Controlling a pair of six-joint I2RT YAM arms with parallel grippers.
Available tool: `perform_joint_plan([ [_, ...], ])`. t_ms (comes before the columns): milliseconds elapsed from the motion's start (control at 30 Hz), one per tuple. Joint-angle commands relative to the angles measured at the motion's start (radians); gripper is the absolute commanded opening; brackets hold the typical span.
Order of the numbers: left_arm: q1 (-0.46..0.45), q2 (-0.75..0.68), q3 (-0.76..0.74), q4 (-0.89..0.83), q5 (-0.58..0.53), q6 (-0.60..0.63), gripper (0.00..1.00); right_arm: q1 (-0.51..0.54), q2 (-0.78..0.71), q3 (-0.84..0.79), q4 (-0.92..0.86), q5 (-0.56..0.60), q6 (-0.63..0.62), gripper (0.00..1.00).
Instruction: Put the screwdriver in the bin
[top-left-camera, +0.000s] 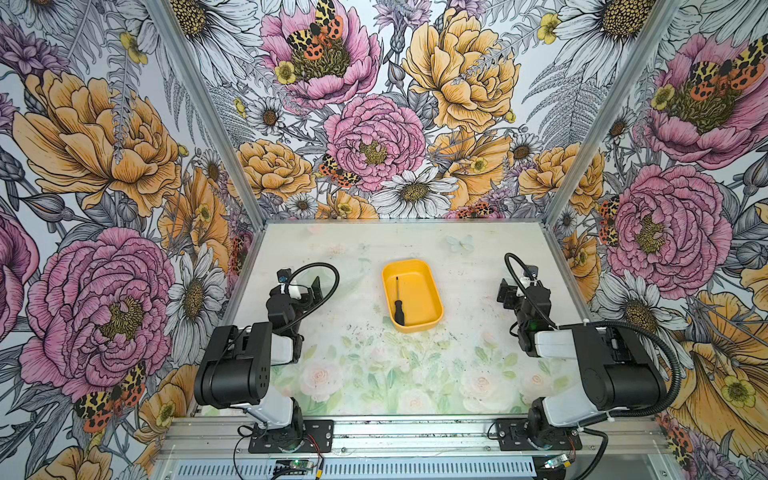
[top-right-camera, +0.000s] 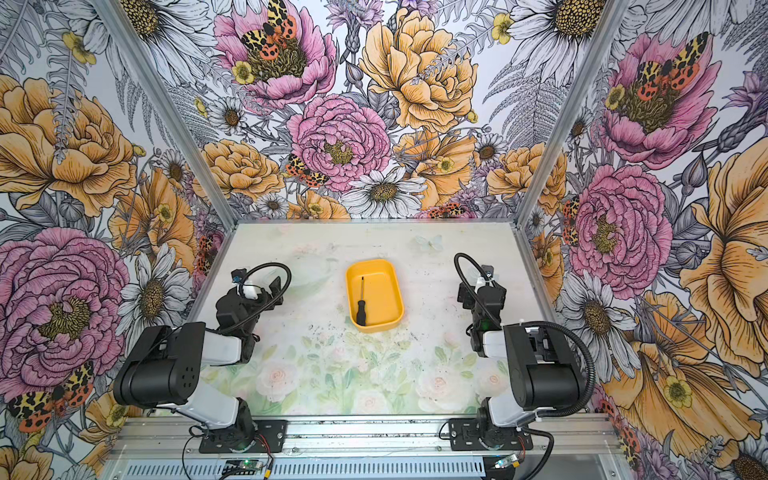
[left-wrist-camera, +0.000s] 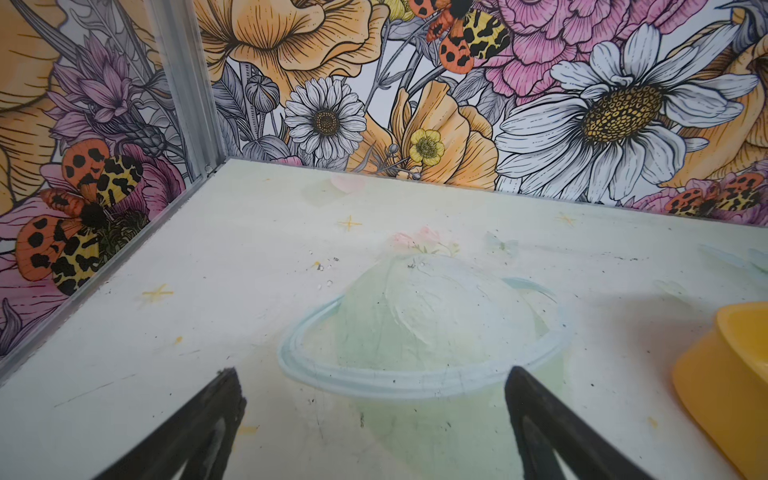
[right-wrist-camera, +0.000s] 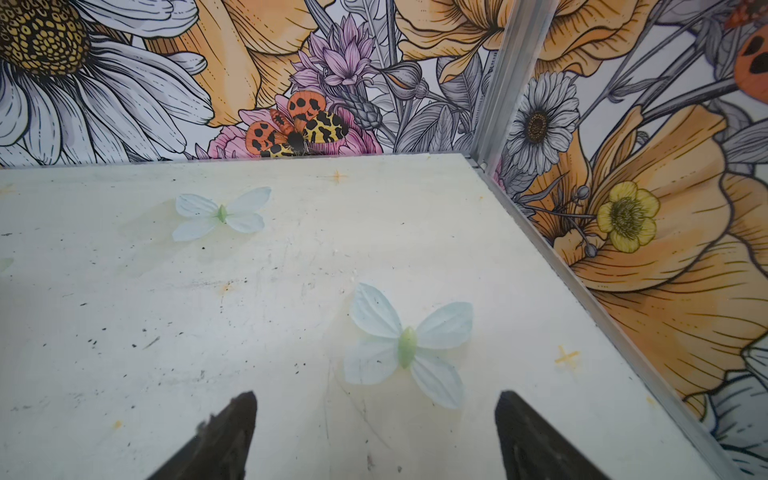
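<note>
The left fingers (left-wrist-camera: 199, 424) hang spread wide and empty over bare, scuffed table (top-left-camera: 457, 353), with clear room between them and the left wall. Mid-table sits the smooth yellow-orange plastic bin (top-left-camera: 419, 326), with rounded corners and low walls. The screwdriver (top-left-camera: 399, 309) lies inside along its left wall. The right fingers (right-wrist-camera: 528, 436) are released too, holding nothing, near the right rail.

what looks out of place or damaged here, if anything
Nothing stands out. The screwdriver lies flat inside the bin, which sits level on the table. The left tool and right tool are open and empty. Only small dark specks mark the table.
</note>
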Motion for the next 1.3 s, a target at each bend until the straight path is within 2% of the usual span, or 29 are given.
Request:
perform_joint_plan([
  [0, -0.014, -0.007, 0.05, -0.048, 0.016, 0.032, 0.99, 0.002, 0.006, 0.022, 0.037, 0.01, 0.007, 1.0],
  [200, -0.036, -0.009, 0.06, -0.072, -0.026, 0.043, 0.99, 0.002, 0.007, 0.025, 0.034, 0.01, 0.006, 0.99],
  [1267, -0.045, -0.01, 0.057, -0.068, -0.054, 0.042, 0.99, 0.008, 0.006, 0.02, 0.041, 0.013, -0.001, 1.0],
])
